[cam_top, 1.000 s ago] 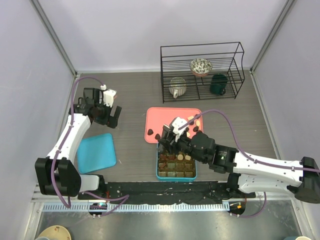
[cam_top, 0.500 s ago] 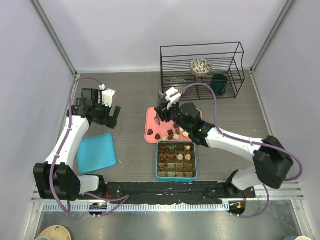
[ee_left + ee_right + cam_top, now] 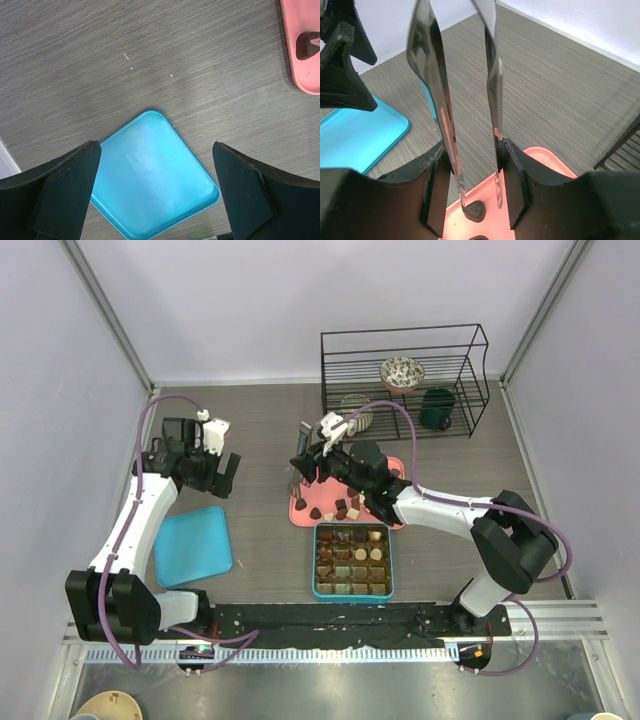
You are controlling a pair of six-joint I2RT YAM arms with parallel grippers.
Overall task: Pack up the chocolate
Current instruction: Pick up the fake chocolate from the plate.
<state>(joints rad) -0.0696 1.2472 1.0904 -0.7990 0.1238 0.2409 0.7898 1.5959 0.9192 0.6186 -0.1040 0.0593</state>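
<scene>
Several small chocolate pieces lie on the pink tray, and more fill the brown compartments of the teal box. My right gripper is shut on metal tongs over the tray's left end. In the right wrist view the right gripper grips the tongs, whose spread tips hang just above a dark chocolate on the pink tray. My left gripper stands open and empty over bare table. From its wrist camera the left gripper hovers above the teal lid.
A teal lid lies at the left front. A black wire rack with bowls and a mug stands at the back right. The pink tray's edge with one chocolate shows in the left wrist view.
My right arm has swung from above the teal box back and left to the pink tray's left end, tongs still in its jaws. The left arm has barely moved.
</scene>
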